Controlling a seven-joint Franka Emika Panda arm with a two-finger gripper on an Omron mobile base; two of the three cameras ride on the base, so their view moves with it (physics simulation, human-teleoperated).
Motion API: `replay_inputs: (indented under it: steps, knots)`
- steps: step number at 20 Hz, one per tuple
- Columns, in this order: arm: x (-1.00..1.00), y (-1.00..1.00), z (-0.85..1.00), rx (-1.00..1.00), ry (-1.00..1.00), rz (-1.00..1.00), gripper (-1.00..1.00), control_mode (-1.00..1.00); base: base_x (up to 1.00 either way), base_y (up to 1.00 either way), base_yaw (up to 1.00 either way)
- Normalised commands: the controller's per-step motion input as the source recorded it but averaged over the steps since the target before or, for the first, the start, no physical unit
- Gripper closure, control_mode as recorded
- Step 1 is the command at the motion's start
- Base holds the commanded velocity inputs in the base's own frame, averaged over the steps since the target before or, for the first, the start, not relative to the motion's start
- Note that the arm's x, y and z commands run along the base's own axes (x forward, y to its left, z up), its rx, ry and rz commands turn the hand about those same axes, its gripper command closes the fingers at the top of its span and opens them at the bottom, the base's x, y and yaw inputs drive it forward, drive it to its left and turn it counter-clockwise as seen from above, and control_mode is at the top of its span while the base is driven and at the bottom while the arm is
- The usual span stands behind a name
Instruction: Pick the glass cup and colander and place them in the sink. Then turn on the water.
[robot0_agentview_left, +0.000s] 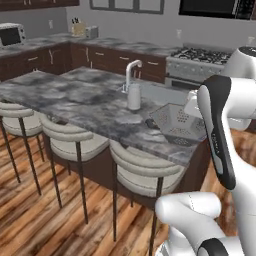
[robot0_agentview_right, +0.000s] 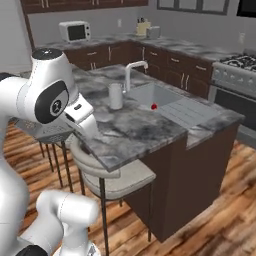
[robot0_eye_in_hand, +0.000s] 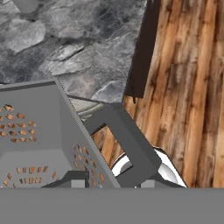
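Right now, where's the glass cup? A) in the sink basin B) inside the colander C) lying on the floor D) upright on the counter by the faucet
D: the glass cup stands upright on the marble counter just beside the faucet, outside the sink and apart from the colander.

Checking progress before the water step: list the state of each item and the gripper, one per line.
colander, off the counter, tilted, gripped at its rim
gripper, shut on the colander
cup, upright on the counter beside the faucet, not in the sink
sink, holds a small red thing, no cup or colander
faucet, off, no stream
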Motion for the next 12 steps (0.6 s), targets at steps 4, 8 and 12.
replay_inputs:
  steps: [4, 8, 12]
  knots:
    - [0.00, 0.00, 0.00, 0.00, 0.00, 0.00, 1.00, 1.00, 0.00, 0.00, 0.50]
    - [0.00, 0.00, 0.00, 0.00, 0.00, 0.00, 1.00, 1.00, 0.00, 0.00, 0.50]
    - [0.00, 0.00, 0.00, 0.00, 0.00, 0.00, 1.00, 1.00, 0.00, 0.00, 0.50]
